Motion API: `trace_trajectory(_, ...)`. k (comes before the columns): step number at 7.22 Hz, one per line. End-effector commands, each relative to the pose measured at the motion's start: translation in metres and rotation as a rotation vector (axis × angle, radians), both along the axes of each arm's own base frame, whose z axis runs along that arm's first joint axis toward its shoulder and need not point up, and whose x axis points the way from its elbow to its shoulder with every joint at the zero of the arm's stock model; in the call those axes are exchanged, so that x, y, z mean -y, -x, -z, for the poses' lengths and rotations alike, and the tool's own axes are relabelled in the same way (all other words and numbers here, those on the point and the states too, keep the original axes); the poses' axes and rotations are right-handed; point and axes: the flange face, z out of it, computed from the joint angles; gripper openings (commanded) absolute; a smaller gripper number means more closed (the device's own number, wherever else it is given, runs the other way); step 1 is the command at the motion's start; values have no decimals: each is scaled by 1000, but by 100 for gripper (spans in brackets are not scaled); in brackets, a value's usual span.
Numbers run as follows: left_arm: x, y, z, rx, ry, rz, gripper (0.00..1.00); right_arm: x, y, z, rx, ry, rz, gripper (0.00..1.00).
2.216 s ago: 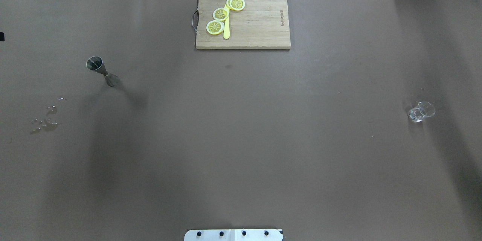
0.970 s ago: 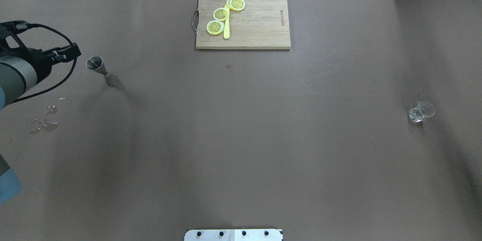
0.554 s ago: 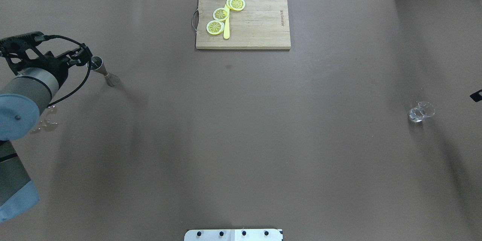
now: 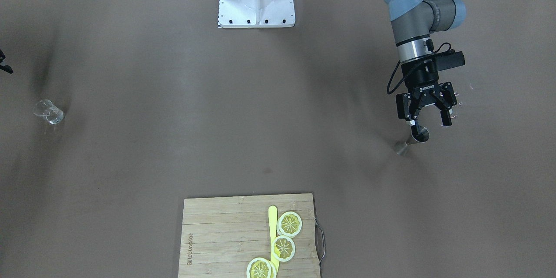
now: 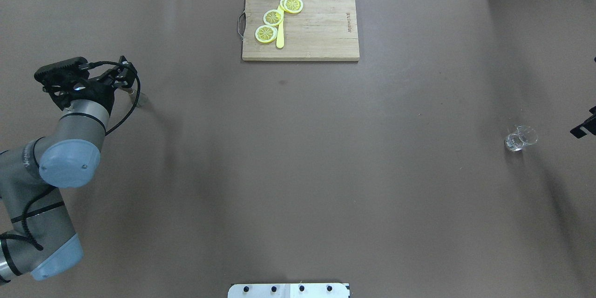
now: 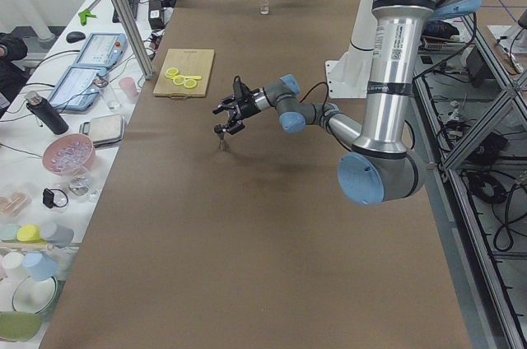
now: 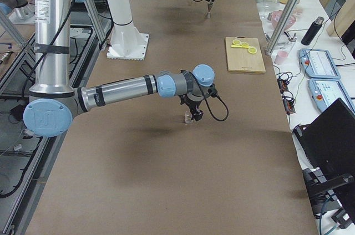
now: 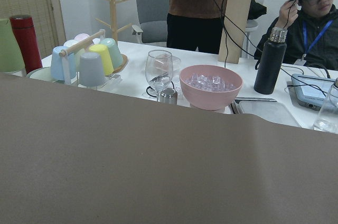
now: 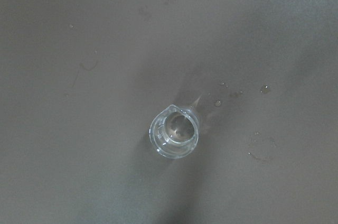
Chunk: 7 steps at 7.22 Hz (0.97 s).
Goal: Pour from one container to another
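A steel jigger [image 4: 412, 140] stands upright on the brown table's left side. My left gripper [image 4: 428, 120] hovers just above its rim, open with its jaws spread wide and holding nothing. From overhead the left gripper [image 5: 125, 79] covers the jigger, and only its base [image 5: 140, 99] peeks out. On the right side stands a small clear glass beaker [image 5: 520, 138]. The right wrist view looks straight down into the beaker [image 9: 174, 134]. My right gripper [image 5: 583, 128] hovers open above the beaker.
A wooden cutting board [image 5: 316, 32] with lemon slices [image 5: 273, 17] and a yellow knife lies at the table's far middle. Water droplets [image 9: 237, 94] dot the table near the beaker. The robot's base plate [image 5: 288, 290] is at the near edge.
My left arm has swung in from the left edge and its open gripper now hangs over the jigger. My right gripper has come closer to the beaker.
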Motion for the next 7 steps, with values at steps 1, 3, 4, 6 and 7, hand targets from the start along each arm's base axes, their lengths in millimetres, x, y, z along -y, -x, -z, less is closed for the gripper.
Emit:
trace_trajectory(1,-2,-26,-14,51,-50,61,97,-1,14,-5,-11,8,27,100)
trace_trajectory(3,-7,-45,-31,56,-71,104,97,8,33,9,-7,-17,53,100)
trace_trajectory(4,-11,-55,-33,70,-86,112,97,10,41,14,-5,-19,60,100)
trace_trajectory(6,-11,-86,-53,81,-104,148,97,8,50,14,-36,-19,61,100)
trace_trajectory(7,-18,-101,-60,95,-122,154,97,10,49,9,-66,-24,56,100)
